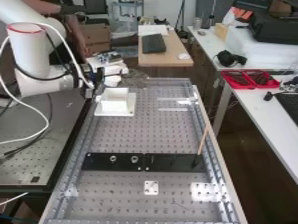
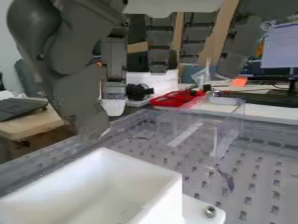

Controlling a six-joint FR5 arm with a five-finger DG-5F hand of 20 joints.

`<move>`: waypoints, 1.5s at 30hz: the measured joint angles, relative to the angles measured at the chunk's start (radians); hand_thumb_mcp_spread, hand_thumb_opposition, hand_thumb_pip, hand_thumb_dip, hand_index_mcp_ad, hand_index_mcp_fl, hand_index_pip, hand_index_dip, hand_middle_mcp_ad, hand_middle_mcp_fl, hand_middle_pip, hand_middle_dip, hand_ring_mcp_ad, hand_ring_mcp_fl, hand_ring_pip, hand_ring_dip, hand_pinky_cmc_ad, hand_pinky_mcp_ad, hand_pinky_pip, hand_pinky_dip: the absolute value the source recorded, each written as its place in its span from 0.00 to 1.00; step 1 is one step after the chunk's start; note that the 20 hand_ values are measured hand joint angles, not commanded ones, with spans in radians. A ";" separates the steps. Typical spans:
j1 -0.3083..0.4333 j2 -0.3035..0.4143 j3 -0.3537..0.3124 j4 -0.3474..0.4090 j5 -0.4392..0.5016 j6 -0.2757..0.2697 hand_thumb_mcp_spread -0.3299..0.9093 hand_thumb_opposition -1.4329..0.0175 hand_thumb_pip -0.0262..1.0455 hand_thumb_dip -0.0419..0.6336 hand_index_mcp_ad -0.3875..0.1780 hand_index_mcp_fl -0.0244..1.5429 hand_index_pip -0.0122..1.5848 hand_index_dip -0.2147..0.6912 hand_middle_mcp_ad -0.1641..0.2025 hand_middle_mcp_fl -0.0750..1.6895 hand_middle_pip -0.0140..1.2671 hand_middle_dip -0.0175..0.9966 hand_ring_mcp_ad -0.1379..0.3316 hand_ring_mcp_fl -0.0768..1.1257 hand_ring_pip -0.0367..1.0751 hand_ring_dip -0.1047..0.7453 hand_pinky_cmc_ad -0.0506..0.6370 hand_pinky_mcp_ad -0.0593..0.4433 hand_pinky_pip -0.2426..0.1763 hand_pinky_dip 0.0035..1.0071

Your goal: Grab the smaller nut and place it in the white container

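The box [image 1: 116, 106] is white. The long plate [image 1: 174, 161] is black. The bench top [image 1: 126, 137] is grey with rows of dark dots. The tray [image 2: 171, 100] is bright red.

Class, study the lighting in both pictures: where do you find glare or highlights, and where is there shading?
High view: bright glare patches on the perforated plate, the plainest near its near right corner; the black strip looks dark, without strong glare. Wrist view: soft grey shading inside the white container.
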 joint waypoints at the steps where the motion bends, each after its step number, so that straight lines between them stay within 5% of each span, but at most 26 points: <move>1: -0.003 0.015 0.001 -0.005 0.004 0.009 0.59 0.41 0.70 0.39 0.31 0.03 0.91 0.41 0.61 0.09 0.11 0.25 0.54 0.06 0.12 0.28 0.55 0.67 0.66 0.18; 13: -0.074 0.178 0.119 -0.157 0.248 0.100 0.51 0.46 0.72 0.36 0.39 0.03 0.80 0.36 0.61 0.09 0.11 0.25 0.54 0.07 0.11 0.28 0.55 0.68 0.58 0.22; 27: -0.119 0.207 0.217 -0.251 0.562 0.132 0.44 0.49 0.68 0.27 0.47 0.04 0.43 0.35 0.64 0.09 0.11 0.25 0.56 0.07 0.11 0.28 0.58 0.71 0.48 0.29; 45: -0.149 0.186 0.300 -0.321 0.594 0.127 0.43 0.50 0.68 0.27 0.47 0.04 0.35 0.41 0.64 0.08 0.11 0.25 0.59 0.07 0.11 0.28 0.60 0.70 0.43 0.29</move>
